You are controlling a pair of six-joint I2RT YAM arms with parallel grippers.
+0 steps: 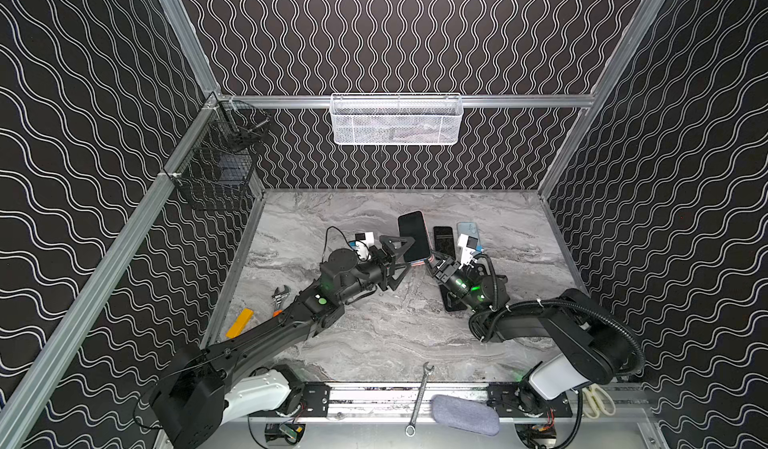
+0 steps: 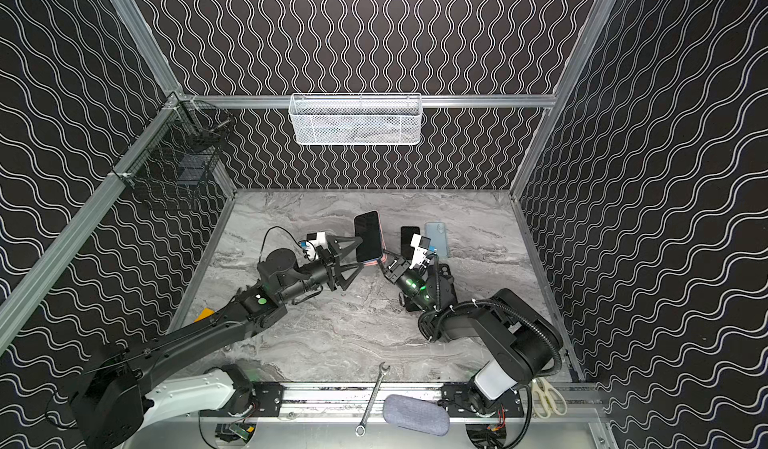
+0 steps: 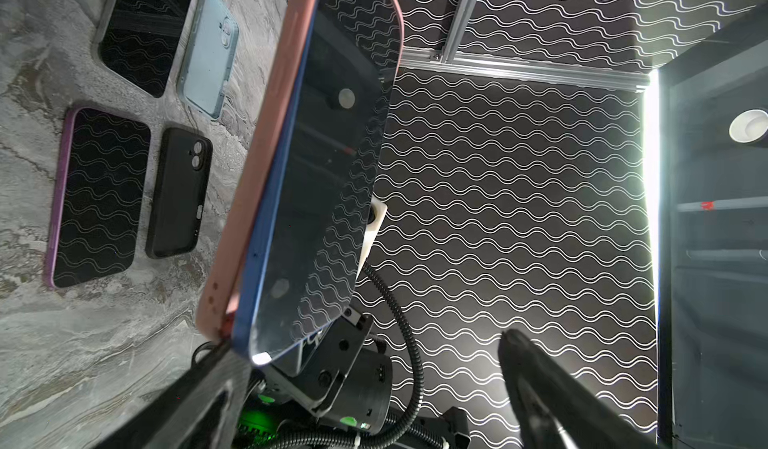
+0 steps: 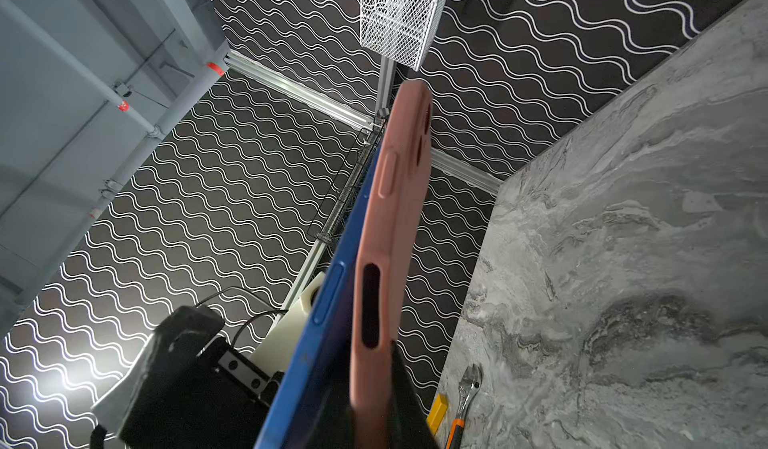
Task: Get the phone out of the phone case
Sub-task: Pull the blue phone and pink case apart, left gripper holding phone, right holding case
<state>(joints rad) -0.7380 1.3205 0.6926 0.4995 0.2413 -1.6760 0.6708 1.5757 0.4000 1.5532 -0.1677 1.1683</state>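
Note:
The phone, blue-rimmed with a dark screen, is held up in the air, tilted, above the middle of the marble table, still in its pink phone case. At the lower end the case's wall stands peeled off the phone's blue edge. My right gripper is shut on that peeled case wall. My left gripper is open, its fingers either side of the phone's lower part; one finger is close to the case corner.
On the table to the right lie a dark phone, a light blue case, a black case and a purple-cased phone. An adjustable wrench and a yellow block lie left. A spanner, grey pouch and scissors lie in front.

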